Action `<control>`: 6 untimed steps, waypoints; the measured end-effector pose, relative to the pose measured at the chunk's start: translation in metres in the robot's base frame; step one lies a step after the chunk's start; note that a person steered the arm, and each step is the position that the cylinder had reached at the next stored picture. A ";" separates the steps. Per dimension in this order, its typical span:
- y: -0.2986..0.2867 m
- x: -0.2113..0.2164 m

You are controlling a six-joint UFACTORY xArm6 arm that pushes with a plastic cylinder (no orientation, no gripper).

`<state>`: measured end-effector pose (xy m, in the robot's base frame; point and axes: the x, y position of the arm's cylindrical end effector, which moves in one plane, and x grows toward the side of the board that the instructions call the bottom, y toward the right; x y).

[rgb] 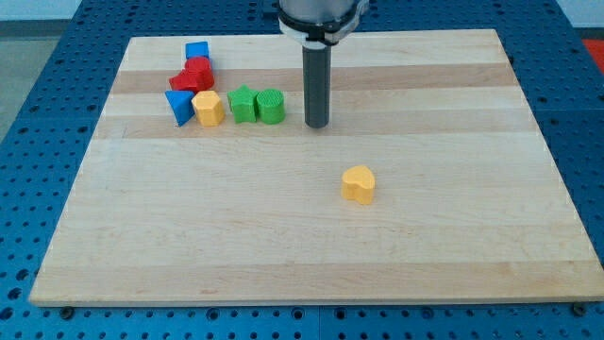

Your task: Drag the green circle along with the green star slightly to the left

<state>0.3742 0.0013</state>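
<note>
The green circle (271, 106) and the green star (243, 104) stand side by side, touching, in the upper left part of the wooden board (311, 236). The star is on the circle's left. My tip (316, 124) rests on the board just to the right of the green circle, with a small gap between them. The dark rod rises straight from it to the view's top.
A yellow hexagon (209, 109) sits just left of the star, with a small gap between them. Left of it are a blue triangle (178, 106), two red blocks (193, 75) and a blue cube (196, 51). A yellow heart (359, 184) lies alone below right of my tip.
</note>
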 end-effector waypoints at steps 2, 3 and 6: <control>-0.012 -0.024; -0.033 -0.024; -0.033 -0.042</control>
